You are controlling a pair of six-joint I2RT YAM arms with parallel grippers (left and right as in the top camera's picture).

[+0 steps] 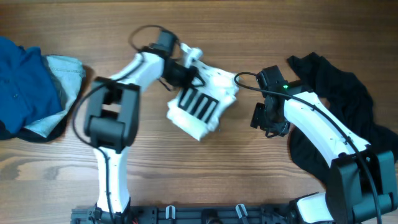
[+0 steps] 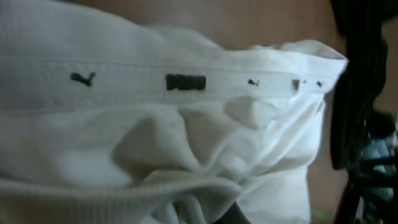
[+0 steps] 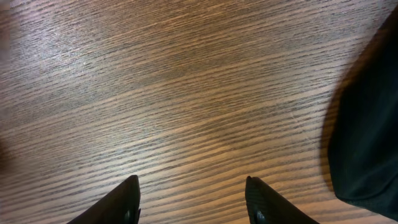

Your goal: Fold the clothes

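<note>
Now my left arm (image 1: pixel 127 78) reaches from the near edge up the table (image 1: pixel 249 180), bends at the elbow and turns toward the middle. The left gripper (image 1: pixel 182 74) lies on the upper left part of the white shirt (image 1: pixel 208 84). Its wrist camera shows only bunched cloth and a seam with a small dark label (image 2: pixel 185 82), very close, and the jaws are clenched on the cloth.

The shirt sits as a crumpled bundle in the middle of the table, black bar print (image 1: pixel 199 104) facing up.

My right arm (image 1: pixel 323 127) bends in from the right. The right gripper (image 3: pixel 193 205) hangs near the shirt's right edge, fingers (image 3: pixel 127 199) spread apart over bare wood, holding nothing.

A black cloth (image 1: pixel 339 81) lies close behind this arm, and a blue cloth (image 1: pixel 22 81) lies at the far left edge. Between the shirt and the near edge I see only wood.
</note>
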